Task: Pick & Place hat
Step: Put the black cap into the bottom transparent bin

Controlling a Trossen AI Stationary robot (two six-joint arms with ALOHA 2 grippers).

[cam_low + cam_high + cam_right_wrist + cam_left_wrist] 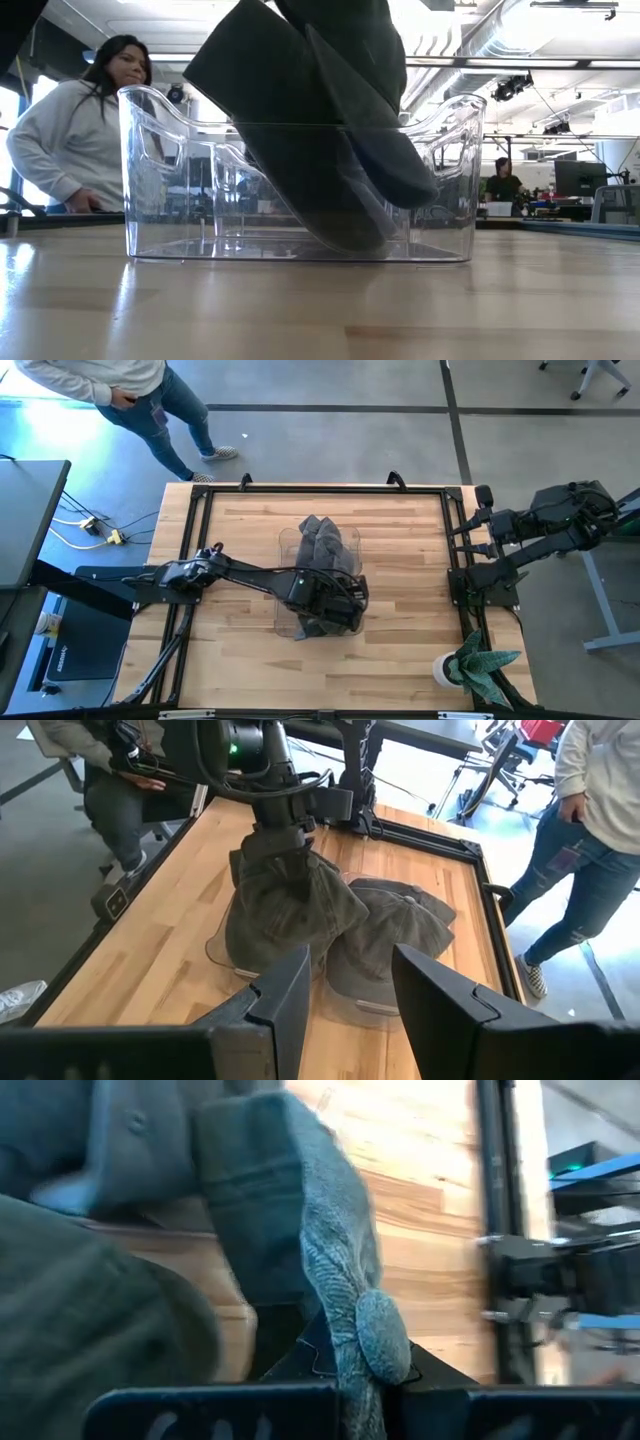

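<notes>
From above, I saw my left gripper (335,600) over the clear bin (290,545) mid-tabletop (400,650), jaws clamped on a grey hat (325,550). My right gripper (470,530) waited over the tabletop's edge. Low down, the hat (330,150) hung into the bin (160,170); a person (70,140) stood behind. The right wrist view showed its jaws partly open.
</notes>
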